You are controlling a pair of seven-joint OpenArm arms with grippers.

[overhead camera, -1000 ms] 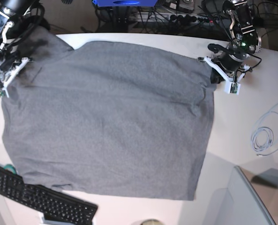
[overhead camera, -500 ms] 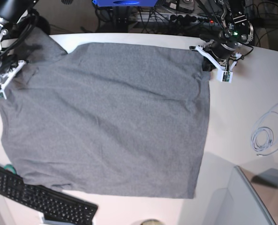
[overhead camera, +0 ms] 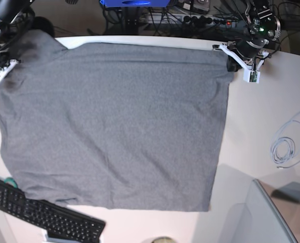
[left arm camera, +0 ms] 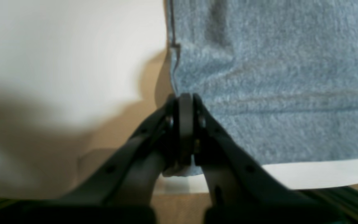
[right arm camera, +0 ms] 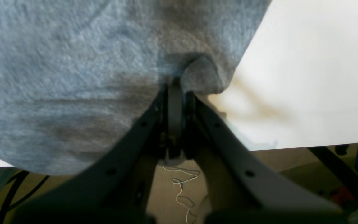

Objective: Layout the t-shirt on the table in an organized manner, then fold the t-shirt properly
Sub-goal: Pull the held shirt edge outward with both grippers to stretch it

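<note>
T-shirt (overhead camera: 114, 121) (one), two clamped grippers

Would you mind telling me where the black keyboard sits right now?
In the base view, the keyboard lies at the bottom left corner of the table, just under the t-shirt edge.

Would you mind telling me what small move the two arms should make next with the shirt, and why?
Probably lower both corners onto the table and let go. The left gripper and right gripper are each shut on a far corner of the t-shirt, which looks spread nearly flat, its far edge close to the table's far edge.
</note>
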